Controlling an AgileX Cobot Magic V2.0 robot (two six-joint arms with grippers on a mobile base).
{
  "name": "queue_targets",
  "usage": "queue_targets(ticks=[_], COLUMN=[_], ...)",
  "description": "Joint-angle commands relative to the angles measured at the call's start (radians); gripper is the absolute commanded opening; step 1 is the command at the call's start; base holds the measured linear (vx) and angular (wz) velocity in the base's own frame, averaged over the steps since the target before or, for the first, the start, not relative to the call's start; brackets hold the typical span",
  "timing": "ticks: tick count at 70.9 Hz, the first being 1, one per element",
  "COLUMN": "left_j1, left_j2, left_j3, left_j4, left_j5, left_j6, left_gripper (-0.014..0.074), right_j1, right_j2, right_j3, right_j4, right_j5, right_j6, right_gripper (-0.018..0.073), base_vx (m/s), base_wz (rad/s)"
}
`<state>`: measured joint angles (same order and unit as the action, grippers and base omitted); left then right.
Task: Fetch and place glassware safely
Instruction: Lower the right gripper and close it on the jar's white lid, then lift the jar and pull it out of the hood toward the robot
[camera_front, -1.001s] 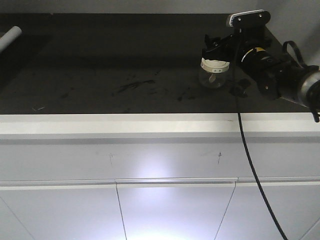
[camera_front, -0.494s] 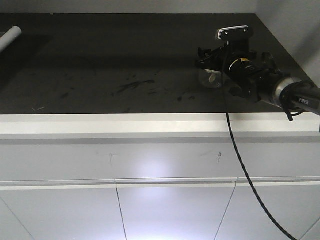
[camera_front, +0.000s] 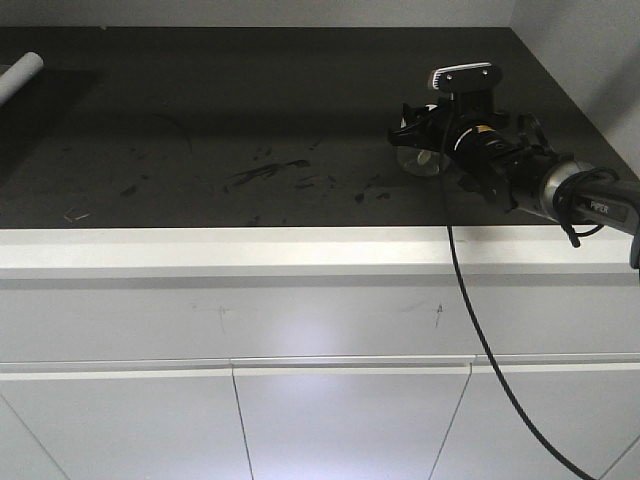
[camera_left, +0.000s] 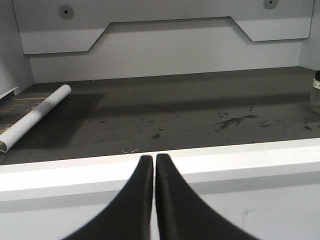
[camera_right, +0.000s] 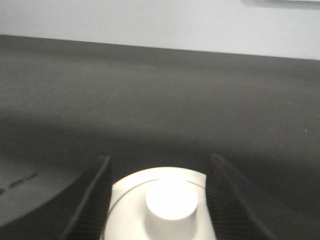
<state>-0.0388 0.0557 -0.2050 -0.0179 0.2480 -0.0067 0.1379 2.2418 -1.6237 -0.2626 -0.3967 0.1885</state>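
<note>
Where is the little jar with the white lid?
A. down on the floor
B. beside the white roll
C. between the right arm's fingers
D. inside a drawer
C: the right wrist view shows the jar, lid up, sitting between the two dark fingers.

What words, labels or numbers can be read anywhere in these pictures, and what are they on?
"PIPER": small white letters on the right arm, front view.
Faint pale marks on the dark part at the lower left of the right wrist view: too blurred to read.
Goldish print on the dark sheet at the left edge of the left wrist view: too blurred to read.
The jar's lid: no writing visible.
</note>
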Motion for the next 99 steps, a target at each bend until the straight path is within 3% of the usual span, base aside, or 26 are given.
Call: queue_targets(ticks=[1, 22, 53, 76, 99], left_j1=[-0.007, -0.007, -0.007, -0.007, -0.007], left_j2=[0.010, 0.010, 0.010, 0.010, 0.010], left_j3=[-0.025, -0.025, -0.025, -0.025, -0.025], left_j4=[-0.010, -0.010, -0.010, -0.010, -0.010], left_j5=[-0.068, -0.068, -0.068, -0.068, -0.068], left_j6=[-0.004, -0.004, -0.004, -0.004, -0.004], left_gripper=[-0.0007, -0.0007, -0.0007, -0.0007, -0.0007], right_j1=[-0.004, -0.004, -0.003, -0.003, -0.003], right_j2=[-0.058, -0.058, -0.182, -0.440, -0.790], right_j3=[-0.033, -0.033, 0.012, 0.299, 0.688], right_j4=[0.004, 0.003, -0.008, -0.028, -0.033], right_j5=[-0.072, -0.073, -0.055, -0.088, -0.101], right_j6=[-0.004, -0.004, 0.037, 0.037, 0.038], right_gripper=[0.0309, -0.0013, -0.0005, -0.0003, -0.0003], base_vx=[0.00, 0.00, 0.00, 0.00, 0.00], base_wz=[0.00, 0.00, 0.00, 0.00, 0.00])
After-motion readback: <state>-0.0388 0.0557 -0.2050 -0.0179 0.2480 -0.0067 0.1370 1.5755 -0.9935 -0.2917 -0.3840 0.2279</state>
